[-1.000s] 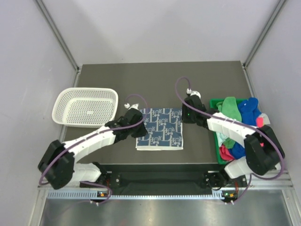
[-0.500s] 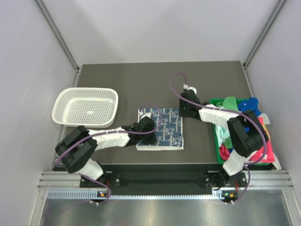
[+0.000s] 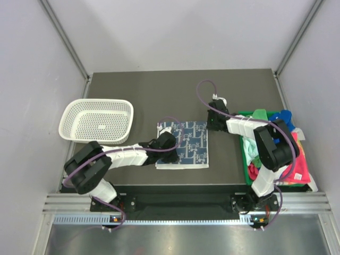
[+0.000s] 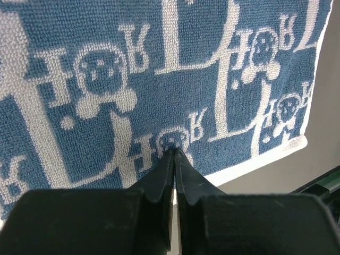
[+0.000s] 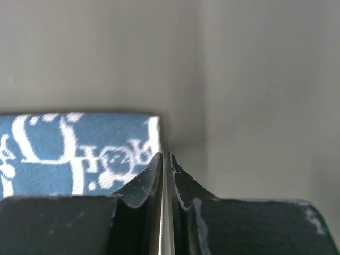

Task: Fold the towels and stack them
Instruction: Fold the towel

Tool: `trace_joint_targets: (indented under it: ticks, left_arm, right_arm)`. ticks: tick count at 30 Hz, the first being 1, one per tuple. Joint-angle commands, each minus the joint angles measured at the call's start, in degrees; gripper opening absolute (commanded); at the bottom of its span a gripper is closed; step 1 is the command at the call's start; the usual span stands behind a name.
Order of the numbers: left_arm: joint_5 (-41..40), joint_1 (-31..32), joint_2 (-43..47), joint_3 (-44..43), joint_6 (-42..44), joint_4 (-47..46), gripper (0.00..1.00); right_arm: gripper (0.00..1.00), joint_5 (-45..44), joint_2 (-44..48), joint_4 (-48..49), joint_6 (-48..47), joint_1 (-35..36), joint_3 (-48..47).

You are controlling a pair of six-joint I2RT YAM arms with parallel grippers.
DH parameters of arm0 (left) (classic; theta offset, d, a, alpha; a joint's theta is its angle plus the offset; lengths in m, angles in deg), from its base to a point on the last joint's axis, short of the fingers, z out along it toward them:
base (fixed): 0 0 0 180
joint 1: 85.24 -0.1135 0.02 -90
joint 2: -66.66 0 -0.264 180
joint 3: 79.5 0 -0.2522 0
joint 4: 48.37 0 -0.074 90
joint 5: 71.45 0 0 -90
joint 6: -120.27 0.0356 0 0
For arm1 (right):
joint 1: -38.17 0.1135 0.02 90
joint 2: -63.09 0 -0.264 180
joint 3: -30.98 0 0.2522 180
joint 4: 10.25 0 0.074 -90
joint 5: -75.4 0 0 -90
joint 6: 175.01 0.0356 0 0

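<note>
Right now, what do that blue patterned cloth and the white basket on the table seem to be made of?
Blue-and-white towel: looks like woven terry cloth, probably cotton; the left wrist view shows tiny loops and a fuzzy, matte surface.
White basket: most likely moulded plastic with a smooth finish; its walls and floor are a regular grid of small holes.

Flat towel (image 3: 188, 149) lies on counter (image 3: 175, 90), centre, near front edge; basket (image 3: 96, 121) left of it, further back; bin (image 3: 243, 115) at right edge, heaped towels (image 3: 277, 125) in it; left end effector (image 3: 171, 142) on flat towel's left part, right end effector (image 3: 212, 125) at its far right corner
</note>
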Motion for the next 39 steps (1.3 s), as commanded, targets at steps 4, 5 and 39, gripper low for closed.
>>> trace_joint_targets:
  ticks: [4, 5, 39]
  left_arm:
    - [-0.31, 0.89, -2.19, 0.44, 0.42, 1.27, 0.08]
    - [-0.13, 0.89, -2.11, -0.26, 0.6, 1.44, 0.08]
    - [-14.71, -19.67, -20.03, -36.56, 19.23, 24.74, 0.35]
  right_arm:
    - [0.1, 0.54, -0.87, 2.45, -1.71, -1.77, -3.52]
    - [0.1, 1.06, -0.87, 2.28, -1.88, -1.77, -3.69]
    - [0.36, 0.19, -1.39, -3.61, -6.45, 1.92, -8.61]
